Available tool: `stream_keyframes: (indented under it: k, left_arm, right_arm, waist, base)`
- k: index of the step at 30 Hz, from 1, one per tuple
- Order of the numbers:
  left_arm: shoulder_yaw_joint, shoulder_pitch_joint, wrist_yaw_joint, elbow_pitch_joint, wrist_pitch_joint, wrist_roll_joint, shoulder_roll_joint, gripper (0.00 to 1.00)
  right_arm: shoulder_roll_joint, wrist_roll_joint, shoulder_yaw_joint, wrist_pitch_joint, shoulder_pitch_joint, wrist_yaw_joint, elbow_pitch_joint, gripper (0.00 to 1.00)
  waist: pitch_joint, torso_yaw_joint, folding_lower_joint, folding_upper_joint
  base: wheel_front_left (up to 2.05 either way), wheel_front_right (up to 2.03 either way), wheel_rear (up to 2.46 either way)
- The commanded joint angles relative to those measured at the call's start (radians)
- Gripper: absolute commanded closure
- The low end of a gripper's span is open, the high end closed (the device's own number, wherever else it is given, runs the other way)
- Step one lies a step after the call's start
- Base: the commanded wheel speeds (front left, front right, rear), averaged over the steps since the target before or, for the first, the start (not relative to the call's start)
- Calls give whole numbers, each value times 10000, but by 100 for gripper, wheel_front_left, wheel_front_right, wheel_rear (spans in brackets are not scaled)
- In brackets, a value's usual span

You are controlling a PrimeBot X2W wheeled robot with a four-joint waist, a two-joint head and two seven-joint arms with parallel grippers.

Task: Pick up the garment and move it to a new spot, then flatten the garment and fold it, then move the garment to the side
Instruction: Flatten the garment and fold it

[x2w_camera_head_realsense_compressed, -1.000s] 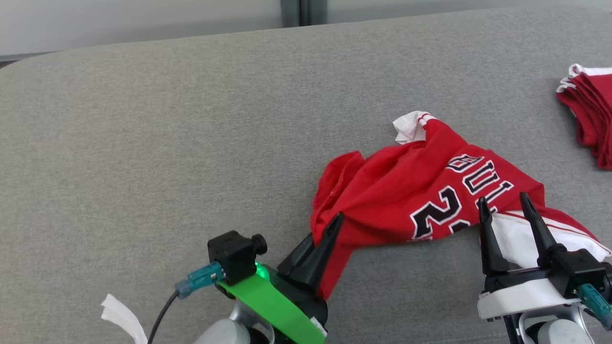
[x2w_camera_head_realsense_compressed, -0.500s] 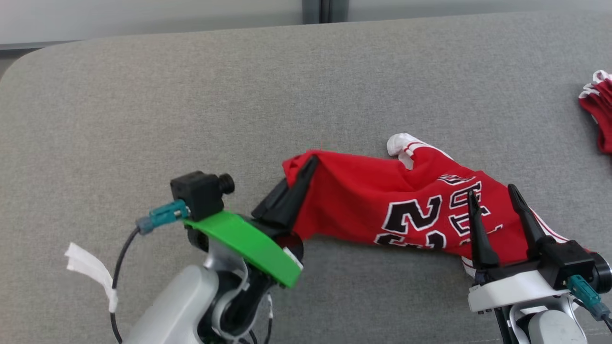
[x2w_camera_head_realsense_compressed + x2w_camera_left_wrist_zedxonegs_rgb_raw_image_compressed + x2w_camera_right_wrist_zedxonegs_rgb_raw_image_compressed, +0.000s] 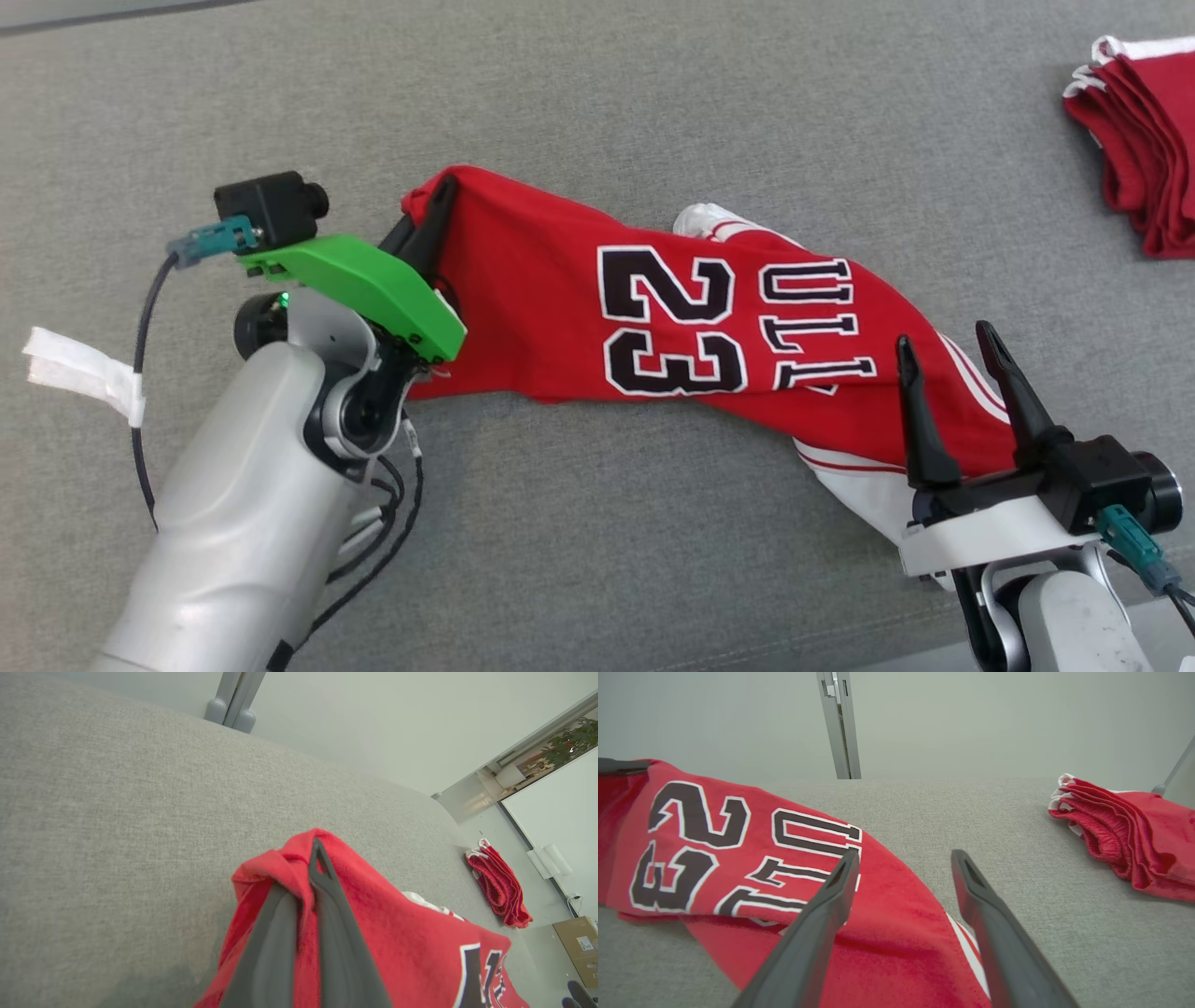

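Observation:
The garment (image 3: 709, 336) is a red jersey with a black and white 23 on it and white trim. It hangs stretched across the grey surface, lifted at its left end. My left gripper (image 3: 446, 184) is shut on that left corner; in the left wrist view the red cloth (image 3: 373, 933) wraps around the closed fingers (image 3: 322, 891). My right gripper (image 3: 948, 338) stands open over the jersey's lower right part. In the right wrist view its two fingers (image 3: 831, 905) spread apart above the red cloth (image 3: 738, 849), with nothing between them.
A folded stack of red garments (image 3: 1144, 168) lies at the far right of the grey fabric surface (image 3: 597, 93), also seen as a red stack (image 3: 1125, 830) in the right wrist view. A white tape tag (image 3: 79, 369) hangs on the left arm's cable.
My left gripper has carried the jersey's corner down and to the left, pulling the cloth out long so the 23 shows in full. The head camera has tilted down. The right gripper stays open.

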Motion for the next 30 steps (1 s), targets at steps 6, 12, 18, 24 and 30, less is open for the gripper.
stream_keyframes:
  k: [6, 12, 18, 24, 30]
  left_arm:
    - [269, -1572, -93, 2081, -273, 290, 161, 100]
    - [414, -2628, -199, 3676, -791, 514, 246, 99]
    - [526, -3090, -460, 4764, -1685, 550, 81, 0]
    - [118, -2673, -922, 5073, -2710, 1158, 305, 0]
    - [-8, -1614, -1093, 4174, -3256, 1734, 684, 0]
  right_arm:
    - [-9, -40, 134, -25, -327, -16, -18, 0]
    - [-12, -28, 305, -25, -389, -16, -33, 0]
    - [-12, -35, 297, -25, -315, -16, 46, 0]
    - [-13, 68, 190, -25, -70, -16, 112, 0]
    - [-15, 87, -29, -25, 352, -16, 125, 0]
  waist:
    - [736, -847, 0, 0]
    - [866, -1090, 0, 0]
    - [769, -1058, 0, 0]
    - [260, -820, 0, 0]
    - [-519, -398, 0, 0]
  base:
    - [0, 0, 0]
    - [0, 0, 0]
    - [0, 0, 0]
    - [0, 0, 0]
    - [0, 0, 0]
